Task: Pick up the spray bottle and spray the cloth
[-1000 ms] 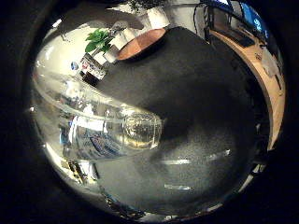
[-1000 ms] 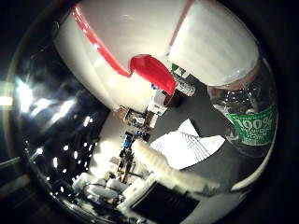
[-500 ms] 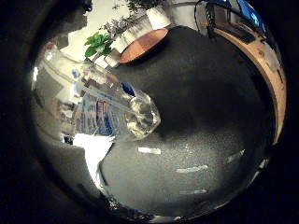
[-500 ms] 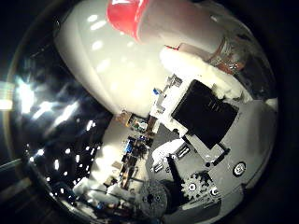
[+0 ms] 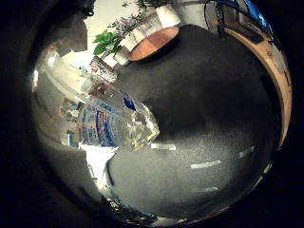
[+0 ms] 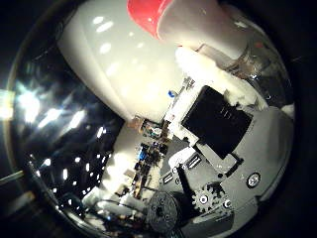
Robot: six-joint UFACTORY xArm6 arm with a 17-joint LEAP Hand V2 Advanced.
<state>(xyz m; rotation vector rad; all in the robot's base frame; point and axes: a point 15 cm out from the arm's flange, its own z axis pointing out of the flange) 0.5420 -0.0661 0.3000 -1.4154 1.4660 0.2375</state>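
The spray bottle's clear body [image 5: 114, 123] with a blue label lies close against my palm and fills much of the little finger side view. Its white spray head [image 6: 198, 25] with a red part [image 6: 146, 12] shows in the thumb side view. My right hand [image 6: 218, 144] has black and white fingers curled across just below that head, so it is shut on the bottle. A white cloth [image 5: 97, 161] lies on the dark surface [image 5: 199, 109] beneath the bottle's base, partly hidden by the bottle.
A round reddish-brown table [image 5: 154, 42] and a green plant [image 5: 107, 42] stand far off. A wooden desk edge [image 5: 280, 80] borders the dark surface, which carries short white tape marks [image 5: 205, 165].
The fingers have closed across the bottle below its spray head. The whole picture has shifted with the hand, and the white cloth now shows under the bottle's base.
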